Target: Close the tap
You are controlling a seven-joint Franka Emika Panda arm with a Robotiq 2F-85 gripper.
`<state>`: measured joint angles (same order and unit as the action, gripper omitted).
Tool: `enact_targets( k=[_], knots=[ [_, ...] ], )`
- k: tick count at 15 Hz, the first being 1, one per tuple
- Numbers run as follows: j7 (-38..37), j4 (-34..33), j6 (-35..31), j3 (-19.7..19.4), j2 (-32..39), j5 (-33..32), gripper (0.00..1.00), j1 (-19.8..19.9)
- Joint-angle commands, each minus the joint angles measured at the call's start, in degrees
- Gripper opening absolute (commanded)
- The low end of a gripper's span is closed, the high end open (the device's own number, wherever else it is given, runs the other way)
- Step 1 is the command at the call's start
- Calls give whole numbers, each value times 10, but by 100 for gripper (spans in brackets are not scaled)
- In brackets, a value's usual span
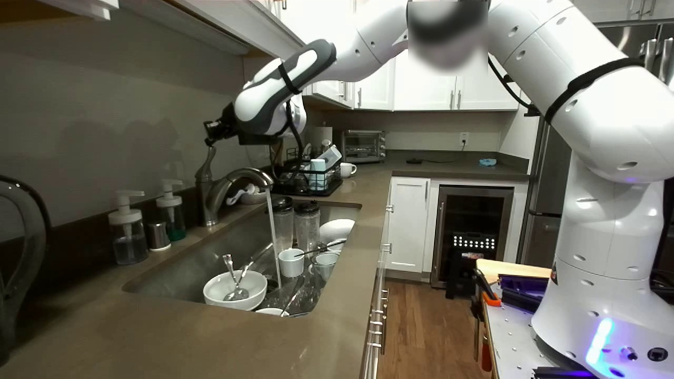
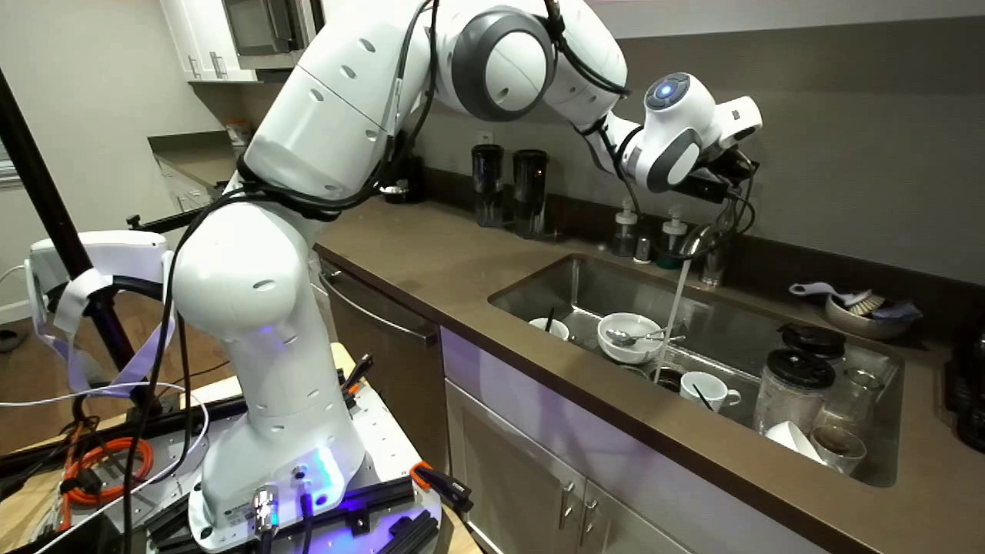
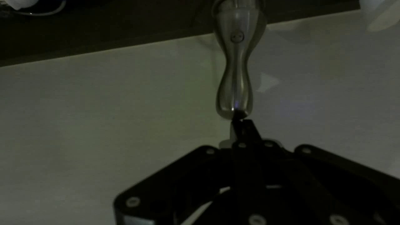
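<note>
The chrome tap [image 1: 239,181] rises behind the sink, and its lever handle [image 1: 205,171] stands upright. Water [image 1: 272,231] runs from the spout into the sink. In the wrist view the handle [image 3: 236,72] hangs from the top of the picture, its rounded free end facing my gripper [image 3: 242,121]. The jaws are shut with nothing between them, and the fingertips are right at the handle's end; contact cannot be told for sure. An exterior view has the gripper [image 1: 210,138] just above the handle's top. Cables partly cover the tap [image 2: 700,240] in an exterior view.
Soap dispensers [image 1: 128,231] stand beside the tap, close to the wall. The sink [image 1: 174,273] holds a white bowl [image 1: 210,289], mugs and lidded jars. A dish rack [image 1: 337,181] sits past the sink. Upper cabinets [image 1: 210,26] overhang the counter.
</note>
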<state>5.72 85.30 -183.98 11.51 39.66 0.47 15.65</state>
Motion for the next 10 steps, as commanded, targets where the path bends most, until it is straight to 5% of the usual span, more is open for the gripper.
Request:
enact_targets(
  k=[1,10],
  knots=[
    [-4,43,-20,12,-6,6,3,13],
    [-10,65,-46,26,-5,2,3,26]
  ],
)
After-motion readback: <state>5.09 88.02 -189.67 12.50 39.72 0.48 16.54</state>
